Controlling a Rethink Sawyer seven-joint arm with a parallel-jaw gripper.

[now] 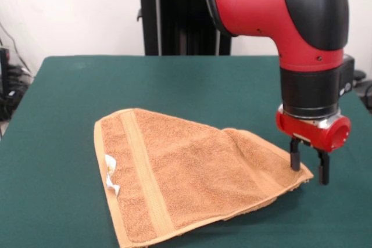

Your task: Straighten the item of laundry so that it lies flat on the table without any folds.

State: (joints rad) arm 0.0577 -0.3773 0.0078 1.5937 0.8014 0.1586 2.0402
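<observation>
An orange-tan terry towel (192,172) is seen lying folded over on itself on the dark green table (174,79), its outline drawn into a rough triangle rather than a rectangle. A woven border band (145,172) is shown running down the cloth well to the left of the gripper in the front view, with a small white tag (110,177) sticking out at the hemmed edge beyond it. The narrow, doubled-up corner of the towel is pictured directly at the gripper (309,168), where the upper layer is seen lapped over the lower one. The gripper is held just above that corner, its two black fingers (295,156) spread apart with nothing between them; one finger is placed over the towel's tip and the other is set just past the edge, over bare felt. The red and black arm (290,15) is seen coming down from above the gripper.
</observation>
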